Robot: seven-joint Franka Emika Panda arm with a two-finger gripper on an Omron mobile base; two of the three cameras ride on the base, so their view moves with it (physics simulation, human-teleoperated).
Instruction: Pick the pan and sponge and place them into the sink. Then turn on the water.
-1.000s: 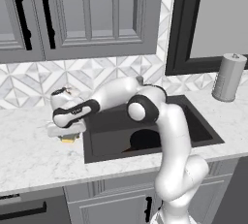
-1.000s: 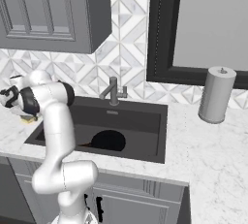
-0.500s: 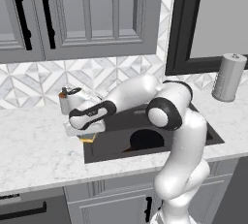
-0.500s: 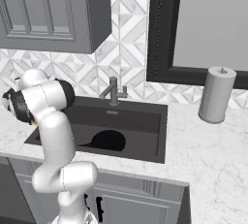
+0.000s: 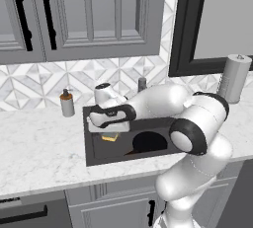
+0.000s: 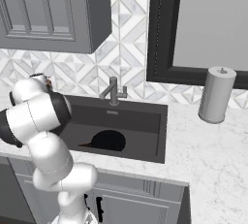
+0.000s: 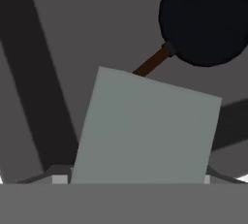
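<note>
Gripping the rectangular yellow sponge (image 5: 109, 137) over the dark sink (image 5: 94, 156).

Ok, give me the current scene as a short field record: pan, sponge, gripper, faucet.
pan: lying in the sink, handle toward the arm's side
sponge: between the jaws under the gripper, over the sink's left end, grey-green face toward the hand camera
gripper: closed on the sponge
faucet: no stream visible
soap dispenser: on the counter left of the sink
</note>
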